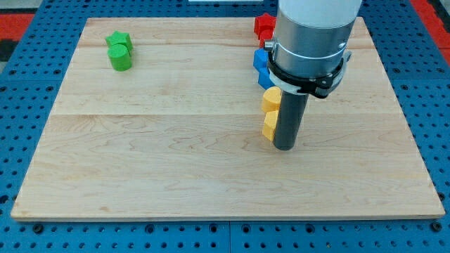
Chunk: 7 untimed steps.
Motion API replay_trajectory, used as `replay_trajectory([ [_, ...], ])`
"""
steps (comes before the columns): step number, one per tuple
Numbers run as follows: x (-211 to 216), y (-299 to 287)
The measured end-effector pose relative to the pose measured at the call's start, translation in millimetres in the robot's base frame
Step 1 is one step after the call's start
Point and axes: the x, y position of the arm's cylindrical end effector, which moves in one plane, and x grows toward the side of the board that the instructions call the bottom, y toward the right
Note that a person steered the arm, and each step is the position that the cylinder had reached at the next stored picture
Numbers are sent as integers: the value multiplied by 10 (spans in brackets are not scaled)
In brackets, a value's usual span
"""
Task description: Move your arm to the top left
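My tip (284,146) rests on the wooden board (176,140) right of centre, just right of and touching or nearly touching the lower yellow block (269,125). A second yellow block (271,98) sits directly above it. A blue block (262,66) lies above the yellow ones, partly hidden by the arm's grey body (309,42). A red block (264,25) sits at the view's top edge, also partly hidden. At the top left are a green star block (118,39) and a green cylinder (120,57), touching each other, far from my tip.
The board lies on a blue perforated table (28,140). Red surfaces show at the view's top corners. The arm's wide grey body hides the board's top right area.
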Motion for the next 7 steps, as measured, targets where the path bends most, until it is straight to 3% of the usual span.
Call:
replay_trajectory([
  [2,-80,0],
  [3,101,-121],
  [4,341,-1097],
  [5,-298,-1803],
  [7,-2187,-1883],
])
